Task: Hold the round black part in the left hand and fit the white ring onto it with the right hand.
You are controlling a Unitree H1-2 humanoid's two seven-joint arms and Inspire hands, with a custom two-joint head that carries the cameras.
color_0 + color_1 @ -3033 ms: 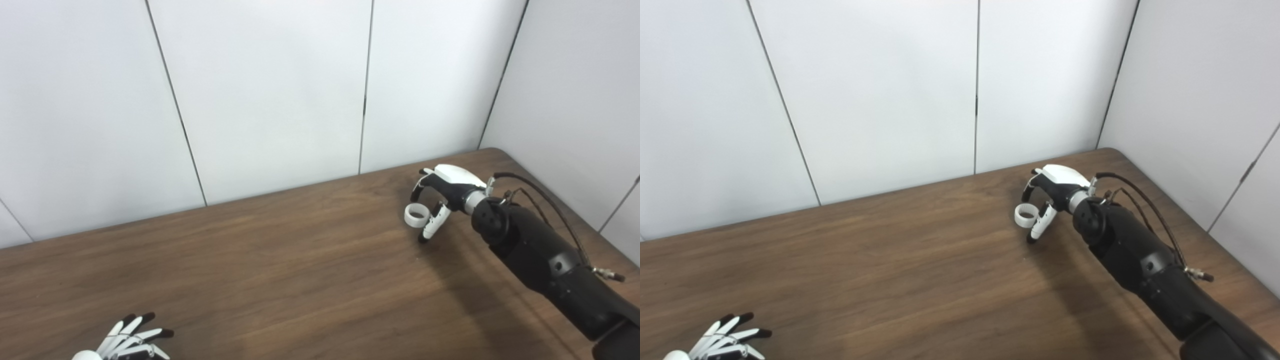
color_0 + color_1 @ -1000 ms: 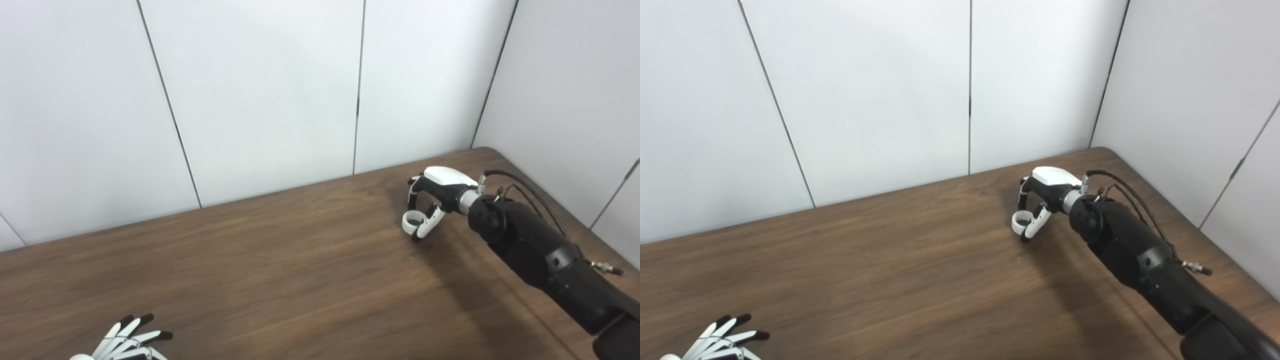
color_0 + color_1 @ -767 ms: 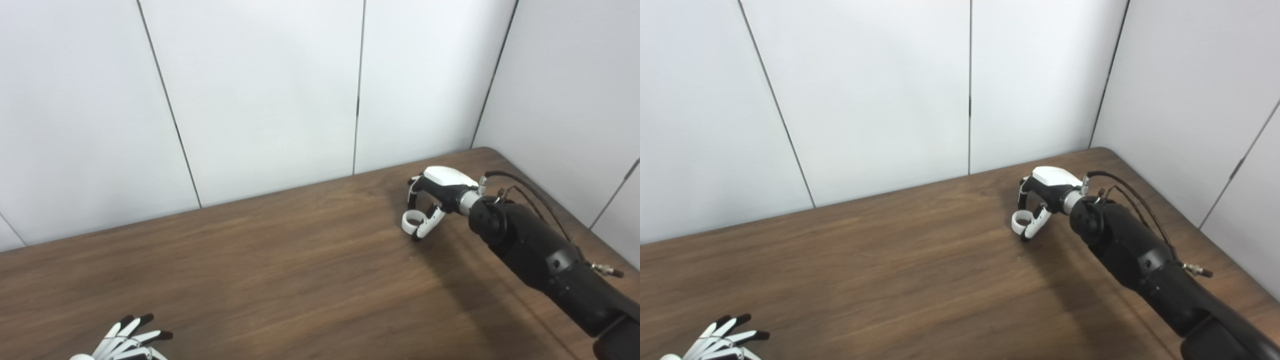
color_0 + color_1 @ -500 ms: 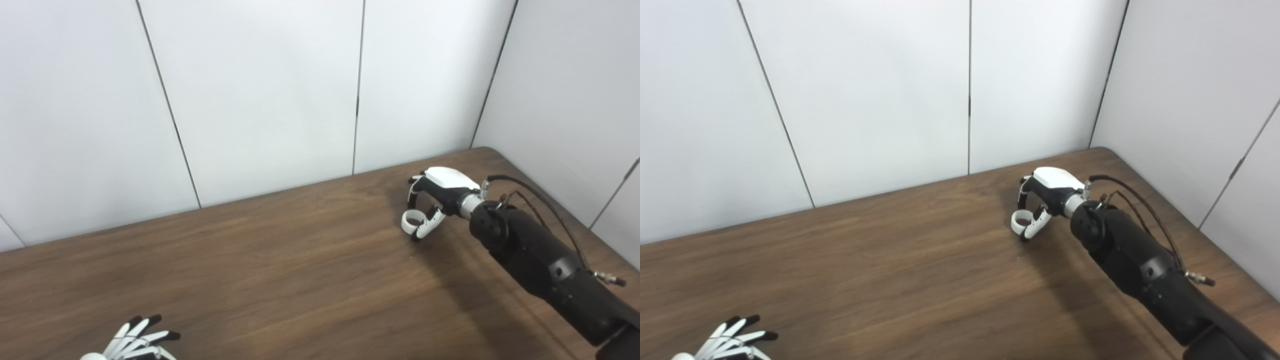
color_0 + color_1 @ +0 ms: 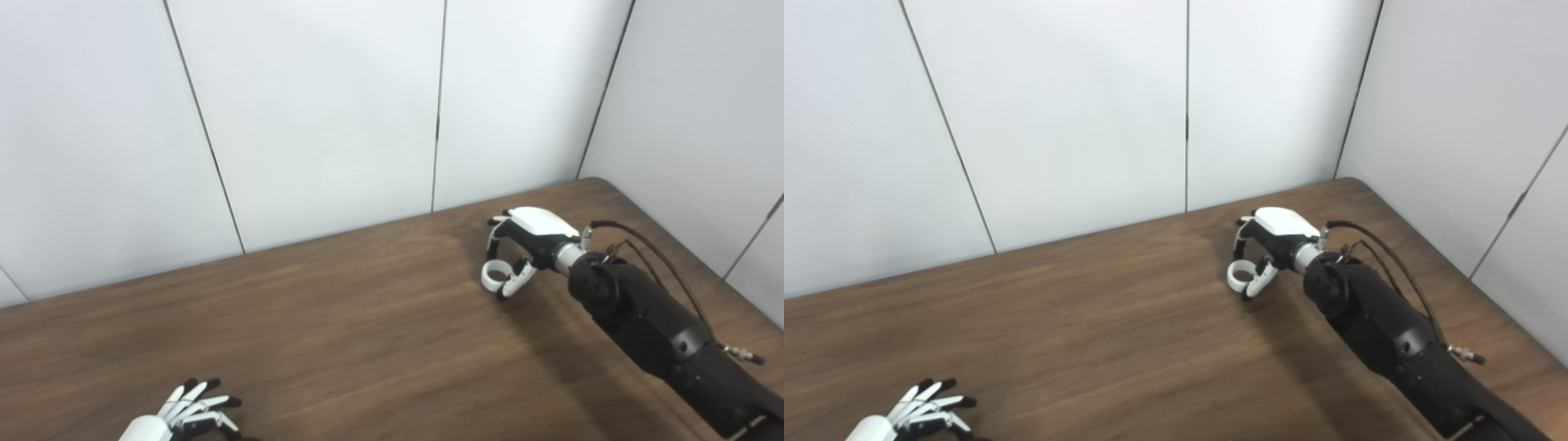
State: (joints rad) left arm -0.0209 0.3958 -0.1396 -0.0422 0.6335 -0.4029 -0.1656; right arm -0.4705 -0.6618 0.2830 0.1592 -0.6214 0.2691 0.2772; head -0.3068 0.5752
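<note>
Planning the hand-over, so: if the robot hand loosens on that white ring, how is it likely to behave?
The white ring, pinched in the right robot hand above the wooden table, keeps its round shape, so it is probably stiff. It looks thin and hollow, likely light. Dropped on edge, its round rim could well roll across the smooth tabletop.

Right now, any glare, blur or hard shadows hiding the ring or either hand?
Left eye view: white ring sharp in the right hand, soft shadow beneath the arm. Right eye view: left hand cropped at the bottom edge; no glare on the table.
</note>
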